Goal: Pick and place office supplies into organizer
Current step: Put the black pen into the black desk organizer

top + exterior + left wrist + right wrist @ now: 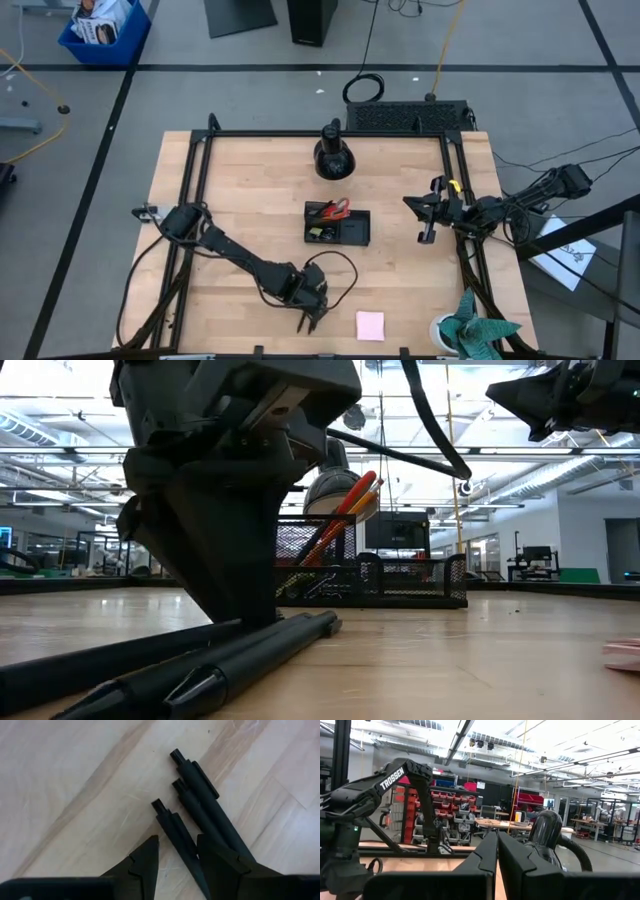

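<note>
Three black pens [200,805] lie side by side on the wood near the table's front edge. My left gripper [177,840] points down over them, open; one pen [172,832] runs between its two fingers, and the other two pass under one finger [220,865]. The black mesh organizer [350,232] sits mid-table with red-handled scissors [338,208] and orange pencils [345,510] standing in it. A pink sticky-note pad [370,325] lies flat by the front edge. My right gripper [425,215] waits shut, raised at the table's right. My left gripper comes at the pens from above, with its fingers across the nearest pen [172,832] and one on each side of it. I cannot tell whether a fingertip [240,615] touches the pens or the table.
A round black dome-shaped lamp [333,155] is at the far middle of the table. A white pot with a green plant [475,330] stands at the front right corner. Bare wood lies between the pens and the organizer.
</note>
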Action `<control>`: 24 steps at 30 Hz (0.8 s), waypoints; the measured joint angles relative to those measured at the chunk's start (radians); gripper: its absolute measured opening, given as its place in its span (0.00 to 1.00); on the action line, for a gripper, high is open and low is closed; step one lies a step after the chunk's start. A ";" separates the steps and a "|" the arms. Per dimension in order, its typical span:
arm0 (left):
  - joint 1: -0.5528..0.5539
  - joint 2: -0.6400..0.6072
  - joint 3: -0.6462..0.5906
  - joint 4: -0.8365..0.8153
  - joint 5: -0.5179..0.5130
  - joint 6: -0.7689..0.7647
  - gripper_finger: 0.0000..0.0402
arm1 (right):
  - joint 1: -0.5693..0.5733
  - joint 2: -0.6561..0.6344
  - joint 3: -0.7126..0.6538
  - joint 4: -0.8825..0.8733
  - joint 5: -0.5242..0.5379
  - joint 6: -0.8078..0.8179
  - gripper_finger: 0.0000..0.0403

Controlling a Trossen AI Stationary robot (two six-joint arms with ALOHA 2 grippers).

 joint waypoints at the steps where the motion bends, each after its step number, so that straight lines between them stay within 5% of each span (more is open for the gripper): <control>1: -0.002 0.005 0.000 -0.007 0.000 0.000 0.36 | 0.000 0.000 0.000 -0.001 0.000 0.000 0.02; 13: -0.031 0.006 0.002 -0.143 0.022 0.085 0.33 | 0.000 0.000 0.000 -0.002 0.000 0.000 0.02; 24: -0.033 0.006 -0.001 -0.114 0.010 0.114 0.03 | 0.000 0.000 0.000 -0.002 0.000 0.001 0.02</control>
